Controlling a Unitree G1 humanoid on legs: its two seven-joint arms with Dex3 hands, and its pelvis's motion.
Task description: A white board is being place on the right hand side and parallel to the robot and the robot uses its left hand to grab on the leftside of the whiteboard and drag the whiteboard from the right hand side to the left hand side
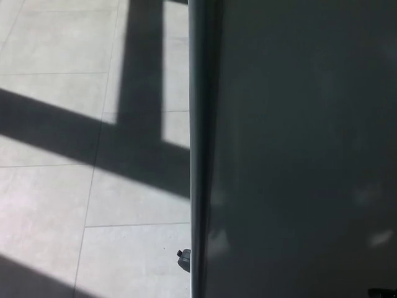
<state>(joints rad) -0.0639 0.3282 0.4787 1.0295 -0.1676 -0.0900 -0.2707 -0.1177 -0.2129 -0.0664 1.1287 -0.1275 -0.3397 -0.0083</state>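
One large object dominates what we see: the whiteboard (298, 149), which fills the right half of the head view from top to bottom. Its surface looks grey in shade, with a few faint pale reflections low down. Its left frame edge (196, 149) runs almost vertically just right of the picture's middle. Low on that edge, a small dark caster (183, 259) sticks out to the left, just above the floor. We see the pale tiled floor (49, 205) on the left, crossed by thin grout lines and broad dark bands of shadow (74, 130) between sunlit patches. Of our hands, only a dark bit of the right one shows here, at the bottom right corner, so we cannot tell whether their fingers are released, clenched or grasping anything.
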